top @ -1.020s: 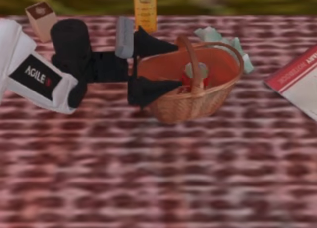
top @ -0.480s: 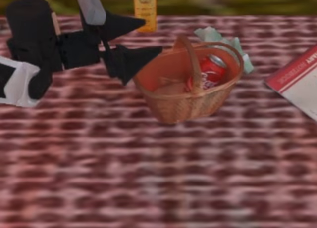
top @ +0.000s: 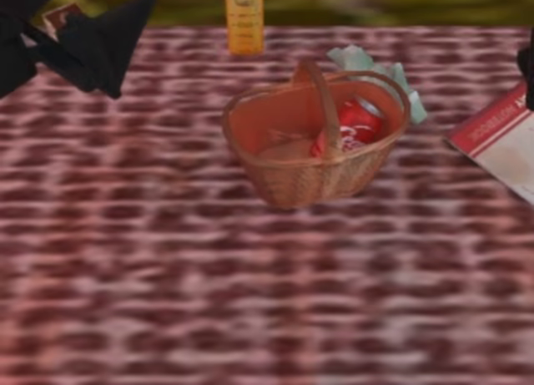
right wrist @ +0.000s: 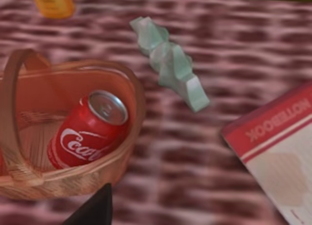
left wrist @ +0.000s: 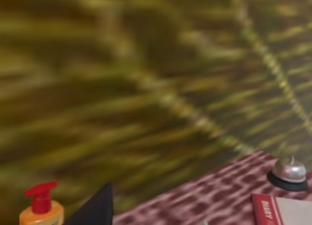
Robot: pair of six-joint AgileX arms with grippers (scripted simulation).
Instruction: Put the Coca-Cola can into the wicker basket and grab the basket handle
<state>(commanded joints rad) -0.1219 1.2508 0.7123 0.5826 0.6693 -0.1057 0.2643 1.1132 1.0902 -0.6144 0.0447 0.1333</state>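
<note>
Top view has the Coca-Cola can (top: pixel 357 124) lying inside the wicker basket (top: pixel 294 181), so next the right gripper (top: pixel 528 68), jaw state unclear, should descend squarely over the basket handle (top: pixel 324 109). The left gripper (top: pixel 100 47) is up left of the basket, empty, jaws spread.

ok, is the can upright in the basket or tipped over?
Tipped. The Coca-Cola can lies on its side inside the wicker basket, silver top angled toward the rim, script lettering showing along its side.
</note>
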